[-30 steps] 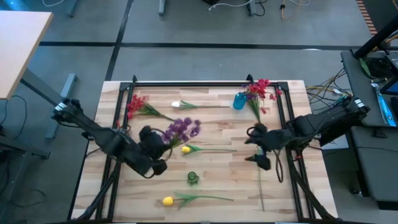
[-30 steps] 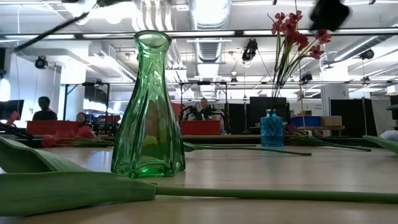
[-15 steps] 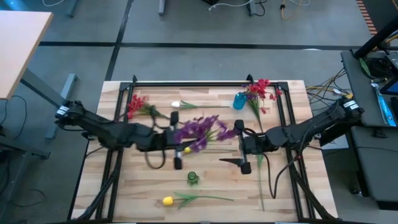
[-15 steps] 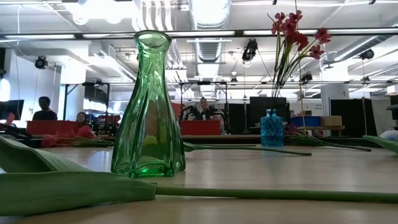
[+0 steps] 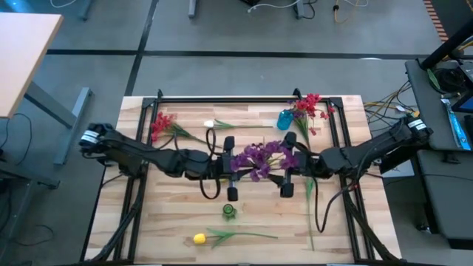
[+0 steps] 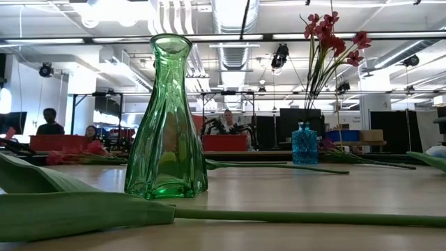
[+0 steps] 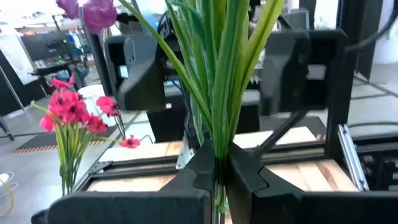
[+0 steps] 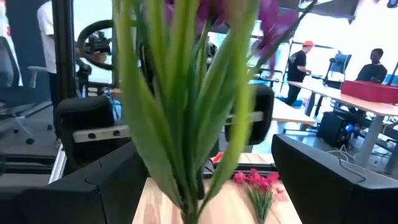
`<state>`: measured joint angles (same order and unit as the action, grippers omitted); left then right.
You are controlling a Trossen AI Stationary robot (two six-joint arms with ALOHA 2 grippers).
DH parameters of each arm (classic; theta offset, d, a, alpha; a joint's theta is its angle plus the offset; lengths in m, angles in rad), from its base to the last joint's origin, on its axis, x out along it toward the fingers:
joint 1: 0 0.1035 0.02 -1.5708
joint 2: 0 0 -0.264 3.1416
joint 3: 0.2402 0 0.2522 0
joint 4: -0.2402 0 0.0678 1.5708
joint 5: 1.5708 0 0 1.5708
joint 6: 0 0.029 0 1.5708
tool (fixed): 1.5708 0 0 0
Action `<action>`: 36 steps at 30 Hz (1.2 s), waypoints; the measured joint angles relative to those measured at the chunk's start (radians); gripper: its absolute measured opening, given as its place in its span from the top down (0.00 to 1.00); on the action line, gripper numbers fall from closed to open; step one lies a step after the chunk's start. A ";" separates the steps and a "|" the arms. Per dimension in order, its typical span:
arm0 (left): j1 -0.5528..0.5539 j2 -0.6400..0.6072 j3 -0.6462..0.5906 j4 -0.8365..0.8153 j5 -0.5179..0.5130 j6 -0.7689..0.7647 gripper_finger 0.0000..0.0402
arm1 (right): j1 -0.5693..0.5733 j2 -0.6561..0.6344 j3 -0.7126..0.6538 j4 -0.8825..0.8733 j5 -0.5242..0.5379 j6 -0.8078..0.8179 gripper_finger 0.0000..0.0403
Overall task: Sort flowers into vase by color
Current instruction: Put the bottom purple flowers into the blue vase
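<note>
My left gripper [image 5: 230, 168] is at the table's middle, shut on a bunch of purple flowers [image 5: 262, 157] with long green stems and leaves. My right gripper [image 5: 287, 164] faces it from the right and is open. Its fingers stand on either side of the bunch's leaves [image 8: 186, 118] without touching them. The green glass vase [image 5: 229, 211] [image 6: 166, 118] stands just near of both grippers. A blue vase [image 5: 285, 118] [image 6: 304, 143] at the far right holds red flowers [image 6: 333, 38] upright. My left gripper pinches the purple bunch's green stems [image 7: 216, 163] between its two fingers [image 7: 194, 169]. The stems and leaves rise from the hold and fan out, with the blooms [image 7: 93, 11] at the far end. The stem ends beyond the fingers are hidden.
Red flowers [image 5: 160, 124] and a white bud [image 5: 209, 123] lie at the table's far left. A yellow bud [image 5: 199, 238] with its stem lies near the near edge. A loose green stem [image 5: 310, 222] lies at the near right. Black frame rails run along the table's sides.
My left gripper has carried the purple bunch from the table's left-middle toward the right, to the centre. My right gripper has moved left toward the bunch and now flanks it with open fingers.
</note>
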<state>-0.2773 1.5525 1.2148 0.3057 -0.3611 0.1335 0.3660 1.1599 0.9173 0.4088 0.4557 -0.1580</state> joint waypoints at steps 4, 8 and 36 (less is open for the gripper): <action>0.014 0.014 0.000 0.018 0.000 -0.002 1.00 | 0.000 0.000 0.000 -0.001 -0.027 0.027 0.24; 0.019 0.022 0.000 0.040 -0.004 -0.004 0.99 | 0.000 0.000 0.000 -0.001 -0.029 0.043 0.42; 0.020 -0.186 0.000 -0.440 -0.097 -0.153 0.42 | -0.133 -0.118 -0.001 -0.129 0.342 -0.039 0.95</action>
<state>-0.2573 1.3669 1.2152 -0.1343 -0.4578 -0.0197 0.2330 1.0416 0.9165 0.2800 0.7976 -0.1973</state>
